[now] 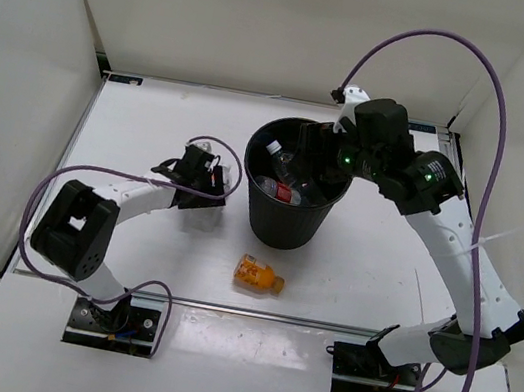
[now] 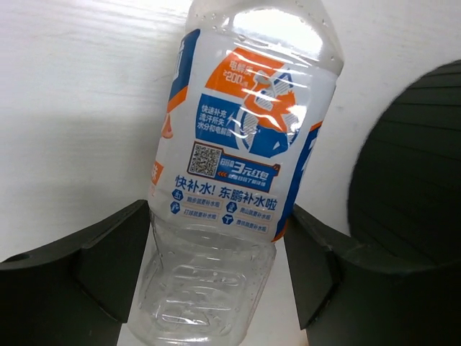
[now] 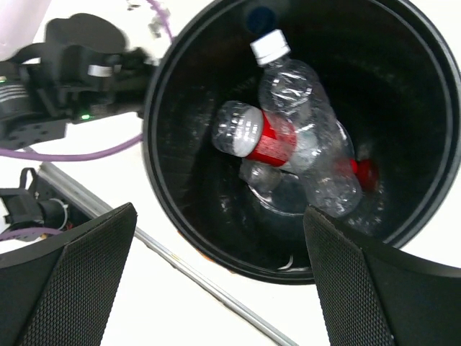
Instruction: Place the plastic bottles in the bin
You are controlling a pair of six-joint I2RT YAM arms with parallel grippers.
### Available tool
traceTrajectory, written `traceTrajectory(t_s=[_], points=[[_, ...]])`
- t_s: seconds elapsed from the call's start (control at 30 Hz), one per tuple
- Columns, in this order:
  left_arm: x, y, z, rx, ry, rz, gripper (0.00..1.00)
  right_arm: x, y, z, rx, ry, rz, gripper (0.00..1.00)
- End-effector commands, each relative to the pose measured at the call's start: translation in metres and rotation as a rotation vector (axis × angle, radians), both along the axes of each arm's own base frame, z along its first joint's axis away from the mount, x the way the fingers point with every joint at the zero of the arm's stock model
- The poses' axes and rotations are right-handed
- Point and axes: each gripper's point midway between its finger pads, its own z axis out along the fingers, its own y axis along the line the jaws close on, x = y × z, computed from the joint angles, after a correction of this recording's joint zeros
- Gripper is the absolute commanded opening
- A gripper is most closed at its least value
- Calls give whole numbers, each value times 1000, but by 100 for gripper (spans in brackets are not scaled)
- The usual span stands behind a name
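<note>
A clear bottle with a blue-white label (image 2: 238, 151) lies on the white table, its base toward the camera. My left gripper (image 2: 218, 238) is shut on it, with a black finger against each side. From above, that gripper (image 1: 204, 189) sits just left of the black bin (image 1: 288, 223). The short orange bottle (image 1: 258, 276) lies on its side in front of the bin. My right gripper (image 3: 220, 274) hangs open and empty over the bin's rim (image 3: 173, 209). Inside lie a red-label bottle (image 3: 259, 138) and a clear white-capped one (image 3: 302, 108).
The bin's dark wall (image 2: 418, 180) stands close on the right of the held bottle. White walls enclose the table on three sides. A metal rail (image 1: 222, 306) runs along the near edge. Purple cables (image 1: 499, 116) loop off both arms.
</note>
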Motion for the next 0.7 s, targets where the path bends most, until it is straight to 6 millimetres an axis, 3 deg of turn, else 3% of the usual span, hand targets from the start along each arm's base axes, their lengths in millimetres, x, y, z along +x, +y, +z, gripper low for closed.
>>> traceTrajectory(t_s=[0.0,0.1,0.13,0.23,0.27,0.33,0.37,0.47,0.5,0.57,0.67], points=[[-7,32,21,79,4,91,60,-2,-8,6,18,-10,-2,100],[1,44,67,111,-78,142,59,3,-14,1,20,-1,-30,100],[10,49,108,100,-185,180,59,5,-16,2,38,2,-43,100],[17,48,175,36,-343,202,59,7,-24,-4,71,32,-79,100],[21,46,219,-16,-438,211,59,9,-30,-5,81,44,-99,100],[23,38,256,-53,-511,173,59,7,-36,-2,119,56,-135,100],[22,24,287,-106,-563,112,59,10,-41,-5,127,63,-144,100],[18,-20,323,-174,-634,-86,59,4,-49,-2,165,60,-152,100],[13,-43,337,-226,-652,-184,59,4,-55,2,176,44,-167,100],[1,-79,342,-245,-663,-327,59,5,-63,1,186,48,-193,100],[-6,-124,332,-264,-627,-482,59,8,-72,1,204,57,-221,100]])
